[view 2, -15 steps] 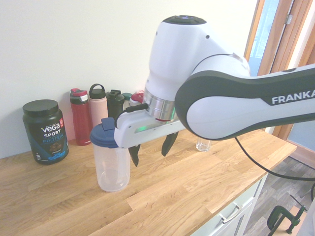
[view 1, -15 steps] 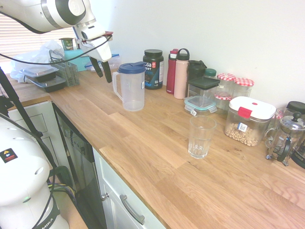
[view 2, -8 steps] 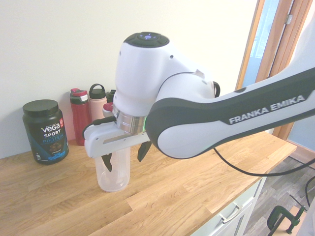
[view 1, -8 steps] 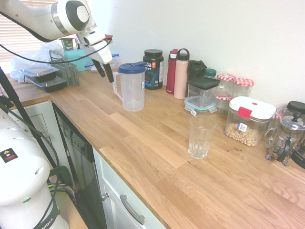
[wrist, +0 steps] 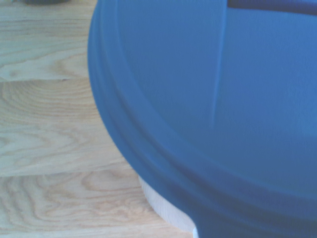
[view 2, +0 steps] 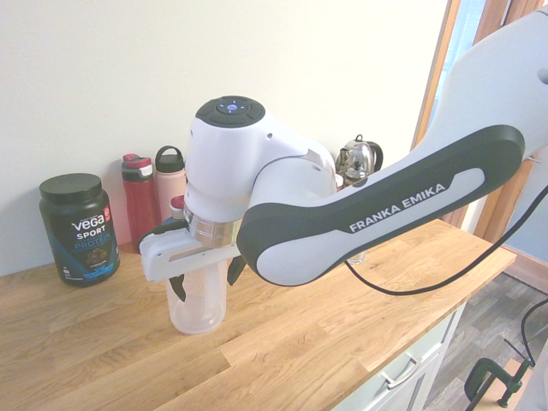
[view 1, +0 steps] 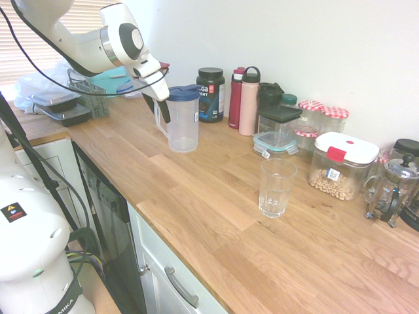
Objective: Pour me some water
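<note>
End effector (view 2: 206, 281) wide open by pitcher (view 1: 182, 124); contact unclear. Risk: a finger bumping the handle (view 1: 160, 122) could tip it.

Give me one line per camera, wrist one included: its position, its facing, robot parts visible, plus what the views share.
First exterior: above the counter's front, facing the wall and glass; base, arm, fingers visible.
Second exterior: opposite side, facing the wall and protein tub; arm, fingers visible.
Wrist: close above the pitcher's blue lid, facing down; no robot parts visible.
All three share the pitcher.
</note>
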